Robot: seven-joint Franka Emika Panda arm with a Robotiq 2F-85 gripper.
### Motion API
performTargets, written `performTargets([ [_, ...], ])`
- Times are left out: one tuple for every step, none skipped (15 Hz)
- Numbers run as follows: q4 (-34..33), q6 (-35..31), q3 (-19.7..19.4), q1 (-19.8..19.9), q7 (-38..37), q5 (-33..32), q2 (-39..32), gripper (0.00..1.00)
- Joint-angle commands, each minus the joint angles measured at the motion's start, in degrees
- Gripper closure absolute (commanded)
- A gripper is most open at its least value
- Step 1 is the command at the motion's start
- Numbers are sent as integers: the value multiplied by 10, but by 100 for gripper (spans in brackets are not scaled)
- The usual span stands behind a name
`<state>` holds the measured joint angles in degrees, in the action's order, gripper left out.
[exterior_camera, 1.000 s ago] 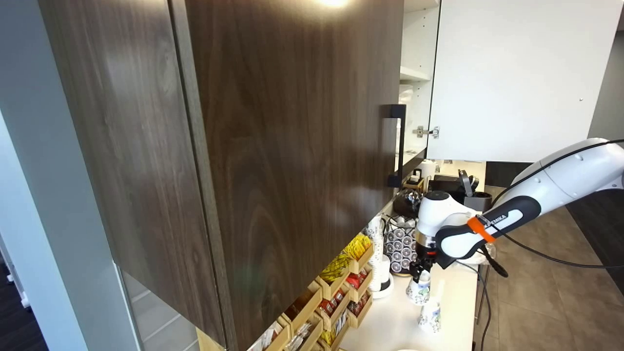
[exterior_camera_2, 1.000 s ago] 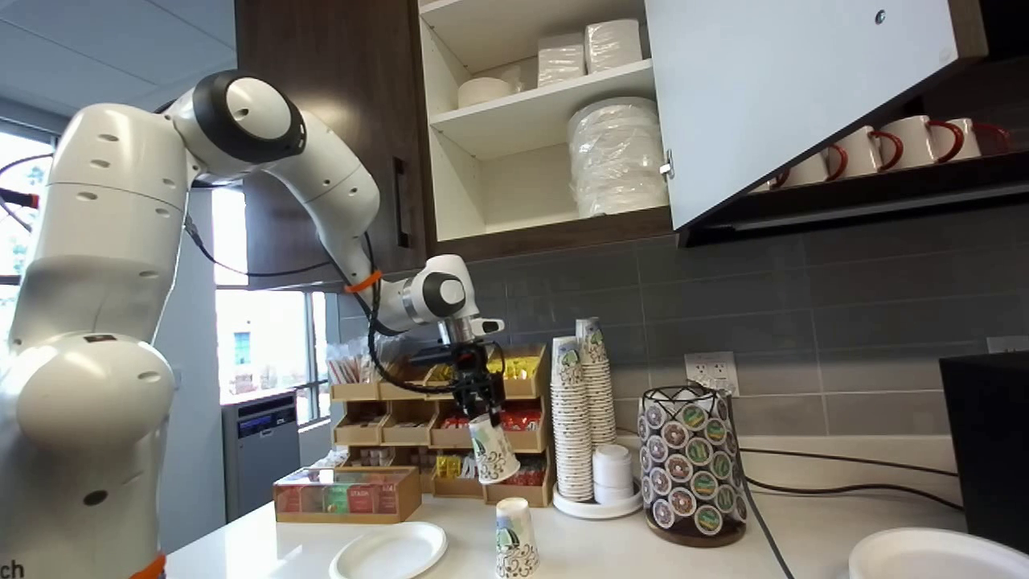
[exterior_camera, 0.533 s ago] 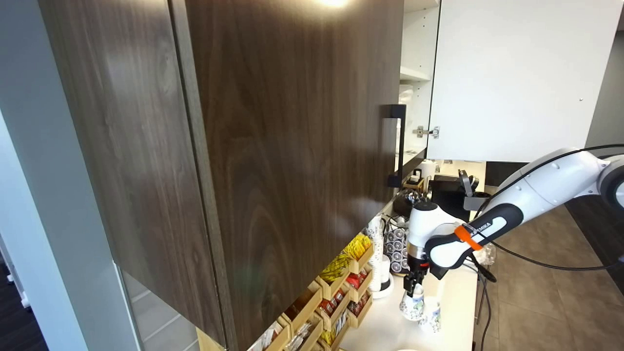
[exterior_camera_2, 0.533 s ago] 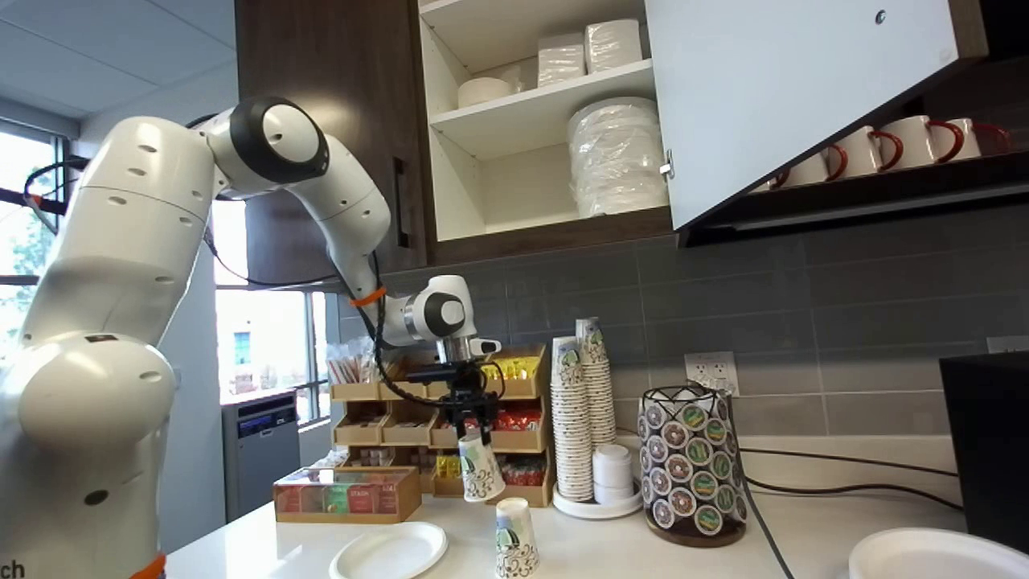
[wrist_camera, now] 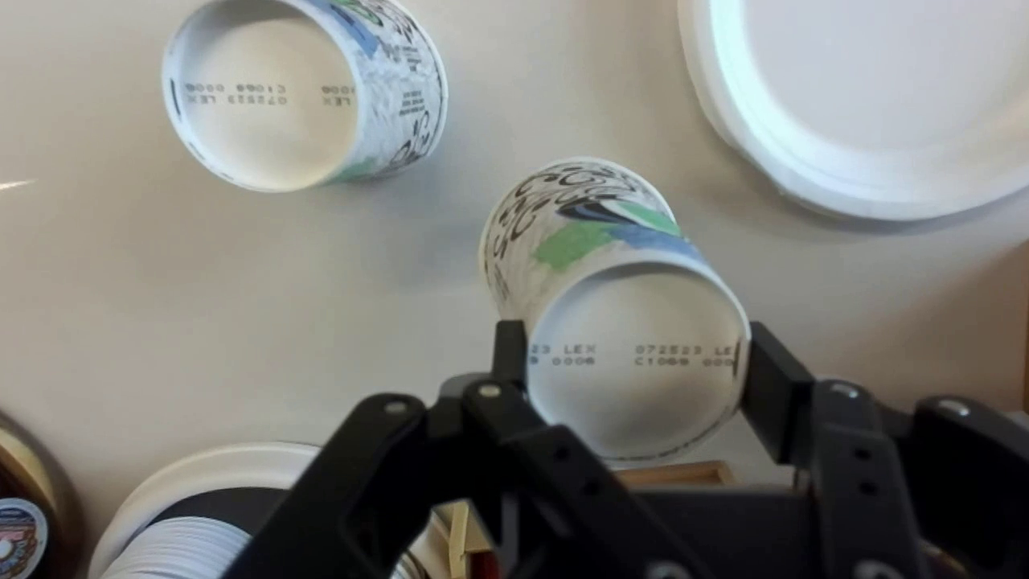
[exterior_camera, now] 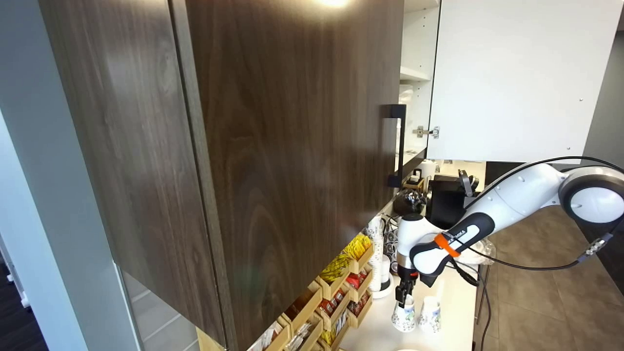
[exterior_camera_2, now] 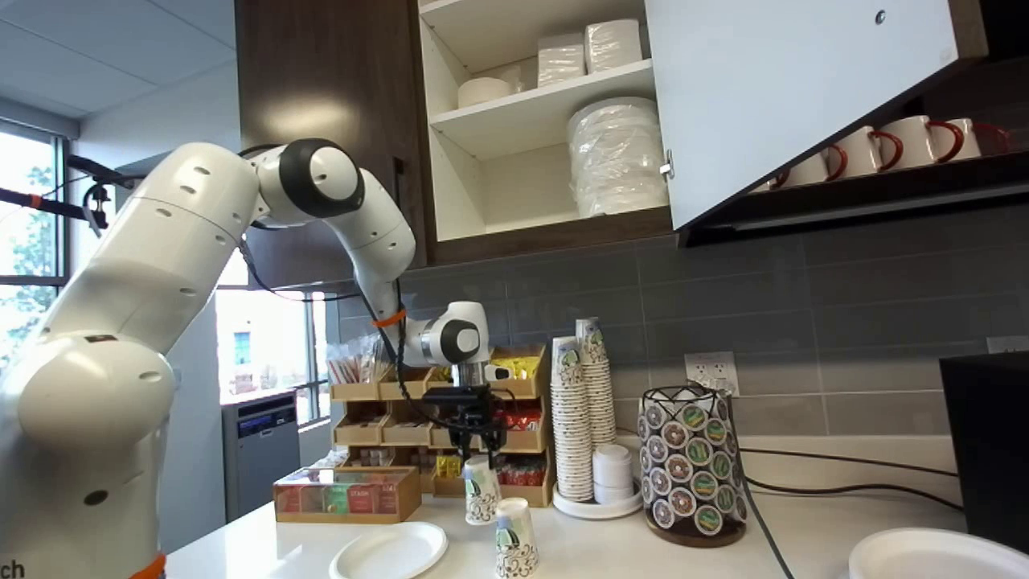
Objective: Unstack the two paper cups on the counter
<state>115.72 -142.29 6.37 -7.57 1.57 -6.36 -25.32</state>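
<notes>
Between the 2 black, blocky fingers [wrist_camera: 776, 386] of the Robotiq gripper [wrist_camera: 639, 362], the narrow base end of the held paper cup [wrist_camera: 619, 314] is pinched, with 1 pad pressed to each side. Its smooth, tapered wall is printed with dark curling scrolls and patches of green and blue, and its matte white base is stamped with rows of code. Near it but apart, the standing paper cup [wrist_camera: 305, 92], matching in print, is set mouth down on the glossy white counter [wrist_camera: 201, 322]. A round white plate [wrist_camera: 852, 181] with a broad, sloped rim is laid near both. Farther off, a clear-fronted wooden tea box [exterior_camera_2: 347, 517] can be seen, along with a round white tray [exterior_camera_2: 599, 511] on which 2 tall, ribbed cup stacks [exterior_camera_2: 572, 434] are borne, and a cylindrical coffee-pod holder [exterior_camera_2: 694, 474] crowned with black wire. Behind the tea box is ranged a tiered pale-wood rack [exterior_camera_2: 406, 435], backed by grey tiles [exterior_camera_2: 739, 322]. The mouths of both cups are hidden underneath, so their insides cannot be judged, and it cannot be told whether the held paper cup is touching the counter. The plate is cut off by the edge of the wrist view, and the white arm [exterior_camera_2: 96, 442] is cropped in both exterior views. Many packets [exterior_camera_2: 521, 420] in the rack are too small to be identified. In an exterior view, much of the background is blocked by a dark wood-grain cabinet door [exterior_camera: 302, 146].
</notes>
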Motion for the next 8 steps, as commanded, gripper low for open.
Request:
performTargets([
  [-41, -3, 7, 10, 32, 19, -48, 60],
  [-48, -1, 7, 10, 35, 20, -55, 60],
  [-53, -1, 8, 12, 39, 24, -63, 60],
  [-58, -1, 6, 11, 40, 24, -69, 60],
  [-62, 0, 7, 12, 41, 27, -74, 60],
  [-65, -1, 7, 12, 40, 27, -79, 60],
  [-68, 0, 7, 12, 39, 28, -83, 60],
  [-69, -1, 6, 13, 39, 29, -85, 60],
])
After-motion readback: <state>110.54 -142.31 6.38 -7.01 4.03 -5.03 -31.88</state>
